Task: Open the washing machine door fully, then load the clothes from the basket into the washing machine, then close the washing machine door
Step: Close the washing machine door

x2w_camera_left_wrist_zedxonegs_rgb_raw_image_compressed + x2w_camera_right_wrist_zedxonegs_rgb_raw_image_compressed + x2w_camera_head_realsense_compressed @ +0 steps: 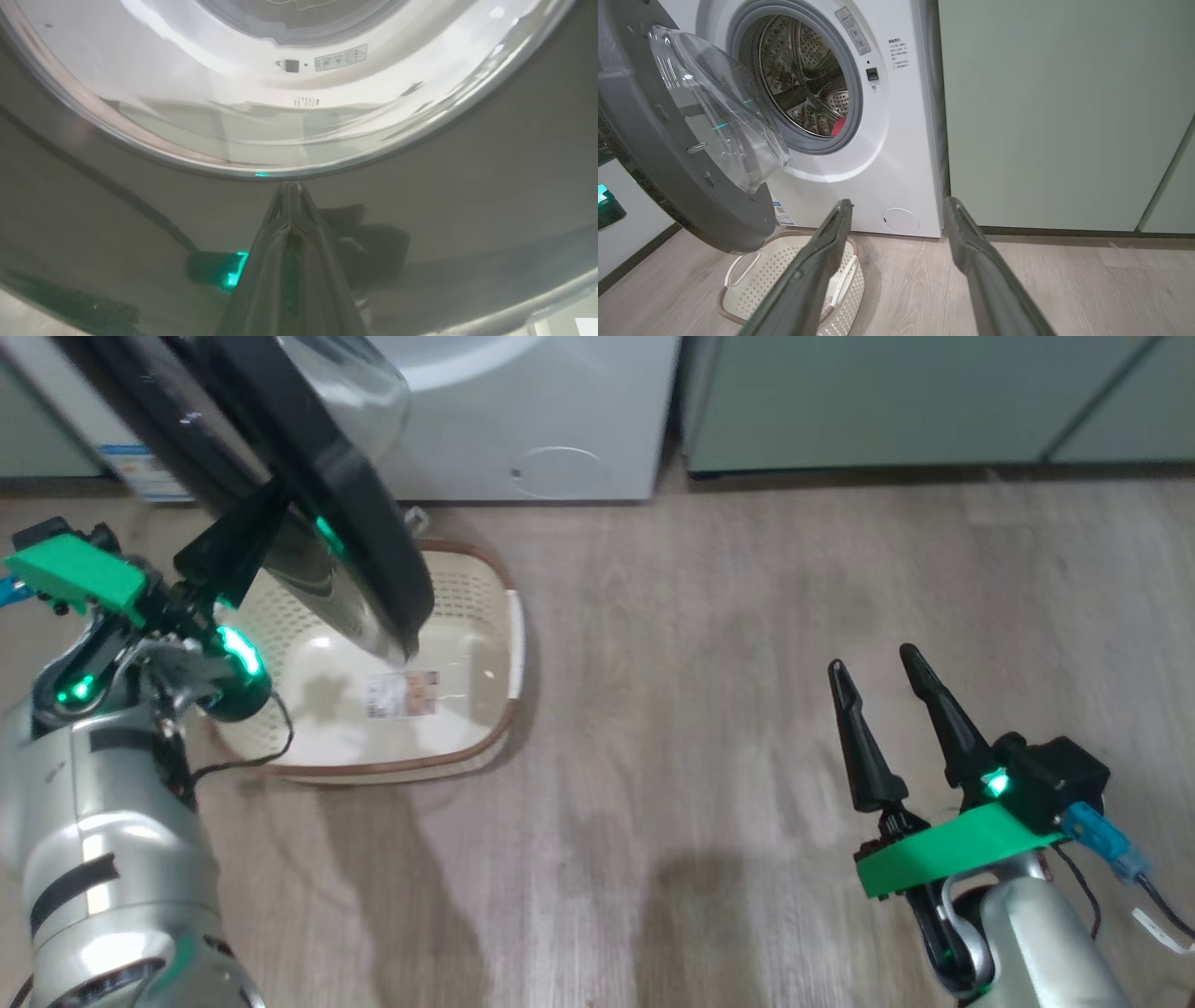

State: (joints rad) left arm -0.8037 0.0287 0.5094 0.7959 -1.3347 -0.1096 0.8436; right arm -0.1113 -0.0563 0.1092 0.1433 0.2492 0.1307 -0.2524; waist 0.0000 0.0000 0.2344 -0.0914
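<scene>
Fingers (285,242) of left gripper (290,186) closed together, tips against black rim of washing machine door (467,210), door part open; right gripper (870,658) spread, empty, well apart; basket (516,653) empty, red garment (838,126) in drum (803,79): loading judged done, door closing left

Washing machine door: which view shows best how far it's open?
Right wrist view: the washing machine door stands partly open beside the drum. Head view gives its black rim from above; left wrist view, a close-up of rim and glass.

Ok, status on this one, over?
Left gripper shut, against the washing machine door. Right gripper open, idle. Clothes in drum, basket empty. Closing path looks clear.
</scene>
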